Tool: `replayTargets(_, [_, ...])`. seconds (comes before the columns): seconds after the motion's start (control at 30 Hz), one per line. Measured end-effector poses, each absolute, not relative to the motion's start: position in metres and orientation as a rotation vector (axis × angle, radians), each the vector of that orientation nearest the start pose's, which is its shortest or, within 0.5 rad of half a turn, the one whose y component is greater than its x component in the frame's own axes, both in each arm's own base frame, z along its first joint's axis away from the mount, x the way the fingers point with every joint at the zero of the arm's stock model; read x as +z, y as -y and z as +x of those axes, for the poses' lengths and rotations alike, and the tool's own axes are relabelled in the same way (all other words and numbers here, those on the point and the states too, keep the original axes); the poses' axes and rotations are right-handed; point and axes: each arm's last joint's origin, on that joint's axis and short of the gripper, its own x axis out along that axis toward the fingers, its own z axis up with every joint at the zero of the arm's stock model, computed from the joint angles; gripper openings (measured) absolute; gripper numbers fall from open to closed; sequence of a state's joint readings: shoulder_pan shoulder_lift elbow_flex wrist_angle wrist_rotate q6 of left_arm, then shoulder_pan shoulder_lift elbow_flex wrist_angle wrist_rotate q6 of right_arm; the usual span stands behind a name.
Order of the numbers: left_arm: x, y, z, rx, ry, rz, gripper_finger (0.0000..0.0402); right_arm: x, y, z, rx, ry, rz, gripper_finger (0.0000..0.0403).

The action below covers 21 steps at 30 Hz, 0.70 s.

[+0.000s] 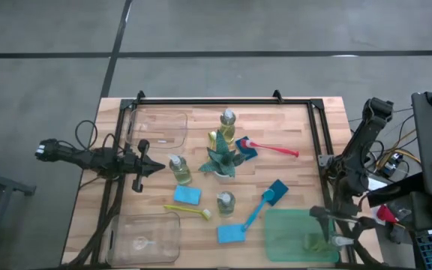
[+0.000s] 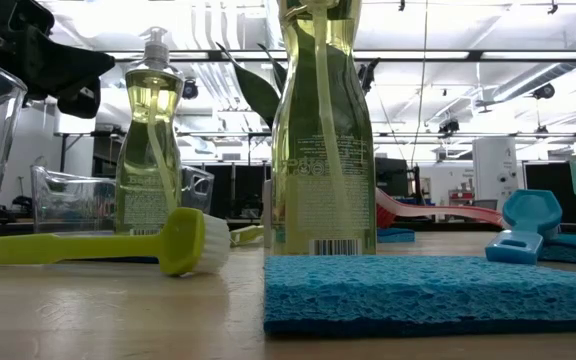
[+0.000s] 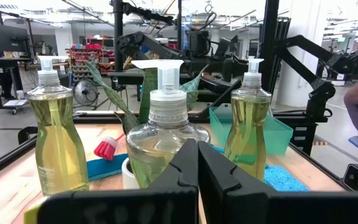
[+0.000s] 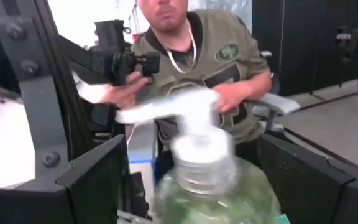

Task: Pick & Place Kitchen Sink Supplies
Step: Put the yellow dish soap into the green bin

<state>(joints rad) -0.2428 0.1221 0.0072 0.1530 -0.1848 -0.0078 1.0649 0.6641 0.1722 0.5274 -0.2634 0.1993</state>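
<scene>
Nearest the low camera, a flat blue sponge with a coarse, porous face is laid on the wooden table, and a tall clear pump bottle of yellow-green liquid is stood just behind it. A yellow-green brush with a round white bristle head is laid on its side to that bottle's left.

At the table's right near corner a translucent green tray is seen, with one clear soap bottle standing inside it. The right gripper is held over that bottle with its fingers spread wide on either side; in the right wrist view the white pump and ribbed collar are seen between them.

Two clear plastic bins are placed on the left side, with nothing sizable visible in either.

The left gripper is held at the left edge, fingers pressed together on nothing, pointed at a bottle beside the spiky green plant.

A blue brush and a red brush are laid flat nearby.
</scene>
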Motion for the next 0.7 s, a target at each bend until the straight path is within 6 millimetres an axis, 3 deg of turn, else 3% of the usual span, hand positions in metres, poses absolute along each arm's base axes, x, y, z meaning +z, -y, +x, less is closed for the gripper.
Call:
replayTargets(0.5, [0.171,0.020,0.103,-0.058,0.036,-0.016,0.0000,0.220,-0.126,0.062,1.331,0.037,0.192,0.0352])
replayTargets(0.7, [0.171,0.020,0.103,-0.058,0.037,-0.016,0.0000,0.226,-0.121,0.063,1.201,0.093,0.213,0.0352])
